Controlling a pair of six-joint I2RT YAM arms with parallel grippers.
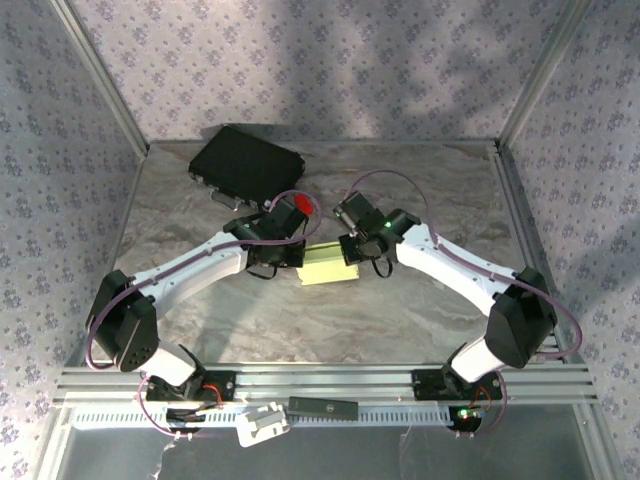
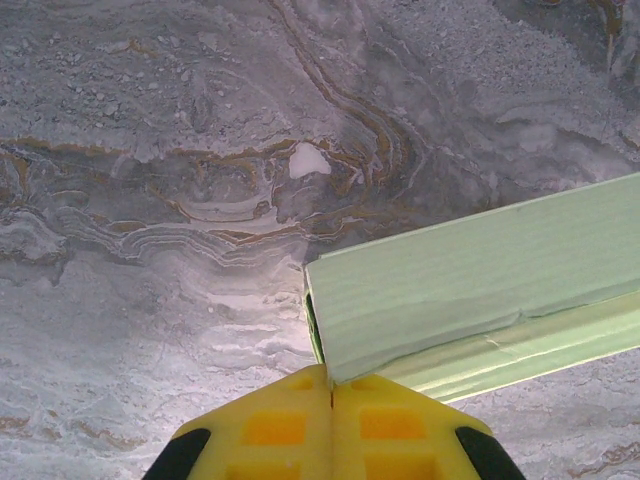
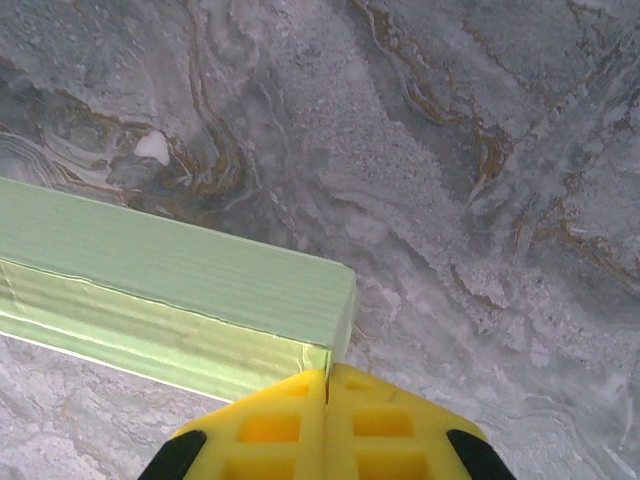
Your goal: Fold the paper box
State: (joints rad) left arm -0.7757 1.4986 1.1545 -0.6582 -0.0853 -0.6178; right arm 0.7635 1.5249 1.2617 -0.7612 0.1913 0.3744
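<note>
Counter (image 1: 400,320): grey marbled top, walled on three sides with patterned paper; the arm bases sit on a metal rail along its near edge.

Black case (image 1: 247,165): lies flat near the far left corner of the counter, turned at an angle, well apart from the paper box.

Left arm (image 1: 190,268): reaches from its base at the near left corner inward to the middle of the counter, its wrist over the left end of the box.

Left gripper (image 2: 331,385): closed, the yellow fingers (image 2: 270,430) pressed together along one seam. The tips touch the left end corner of the box. Whether a thin edge is pinched between them I cannot tell.

Paper box (image 1: 328,270): pale green cardboard, folded into a long, flat rectangular form. It lies at the middle of the counter with its long side running left to right between the two wrists. In the left wrist view the upper face is finely ribbed and a narrow panel juts out along one long side.

Right gripper (image 3: 327,385): closed, its fingers meeting along a seam, the tips right at the right end corner of the box.

Right arm (image 1: 460,265): comes in from the near right corner toward the middle.
</note>
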